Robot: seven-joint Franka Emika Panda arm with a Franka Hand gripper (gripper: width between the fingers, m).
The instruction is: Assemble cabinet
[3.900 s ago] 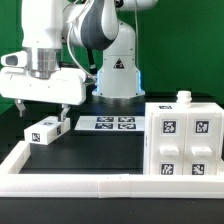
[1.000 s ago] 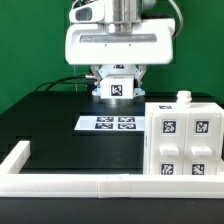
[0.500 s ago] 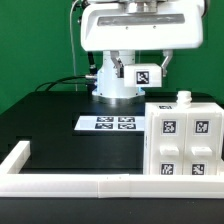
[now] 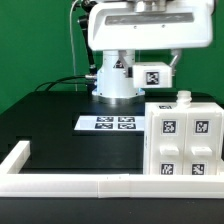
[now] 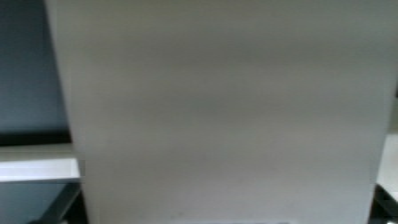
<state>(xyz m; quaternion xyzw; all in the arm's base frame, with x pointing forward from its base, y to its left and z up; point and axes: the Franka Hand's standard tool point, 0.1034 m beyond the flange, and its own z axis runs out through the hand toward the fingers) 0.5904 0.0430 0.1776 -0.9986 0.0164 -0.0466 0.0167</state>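
Note:
The cabinet (image 4: 185,140), a white box with black-and-white tags on its faces, stands at the exterior view's right on the black table, with a small white knob (image 4: 183,97) on its top. Above and behind it my gripper (image 4: 151,66) hangs in the air, shut on a white tagged panel (image 4: 152,76) well clear of the cabinet's top. In the wrist view this white panel (image 5: 222,110) fills almost the whole picture and my fingertips show at its bottom corners.
The marker board (image 4: 108,123) lies flat mid-table in front of the robot's base (image 4: 118,82). A long white border rail (image 4: 70,181) runs along the front and up the exterior view's left side. A green wall stands behind.
Over the last second my gripper has carried the tagged panel toward the exterior view's right and slightly up, from above the marker board to above the cabinet. Earlier it lifted the panel off the table's left side.

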